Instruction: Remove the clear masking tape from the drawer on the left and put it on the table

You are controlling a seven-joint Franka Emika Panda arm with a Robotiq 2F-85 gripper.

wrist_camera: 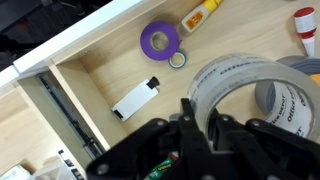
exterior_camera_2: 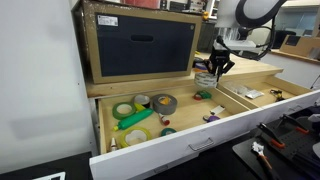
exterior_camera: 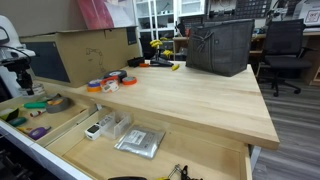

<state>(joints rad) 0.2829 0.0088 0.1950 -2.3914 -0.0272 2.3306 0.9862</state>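
The gripper [wrist_camera: 207, 118] is clenched on the wall of the clear masking tape [wrist_camera: 235, 65], one finger apparently inside the ring for a secure pinch. The roll hangs above the drawer [wrist_camera: 100, 72], near its back edge, likely to clear the rim toward the table [exterior_camera: 190, 95].

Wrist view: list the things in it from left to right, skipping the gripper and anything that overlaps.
White rectangular block → purple tape roll → yellow-capped glue bottle → clear masking tape → red-capped object.
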